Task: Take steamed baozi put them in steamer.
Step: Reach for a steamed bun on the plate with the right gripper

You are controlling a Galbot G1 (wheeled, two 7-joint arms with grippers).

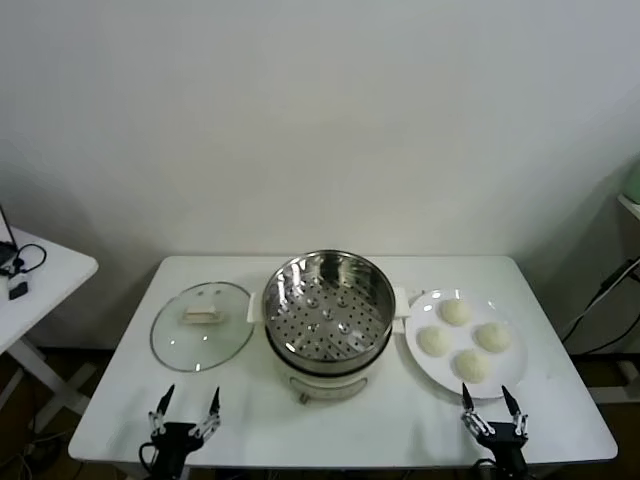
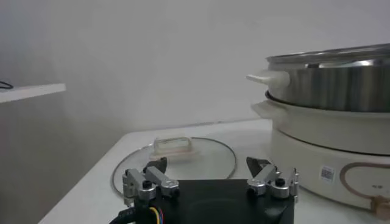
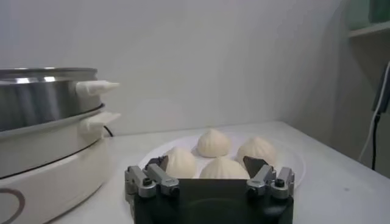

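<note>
While both arms are cut off at the desk's [image 1: 250, 425] near edge, left gripper [image 1: 185, 408] sits open, empty, before the glass lid [image 1: 201, 325]. Steamer [image 1: 328, 315] centre, basket empty. Four steamed baozi [image 1: 463, 338] on white plate [image 1: 417, 362]. Right gripper [image 1: 493, 407] open, empty, just short of plate.

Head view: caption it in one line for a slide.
Four baozi on a white plate beside the empty steamer, both grippers open at the table's near edge.

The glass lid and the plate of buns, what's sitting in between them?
The steamer stands between the glass lid and the plate holding four baozi, seen in the head view.
</note>
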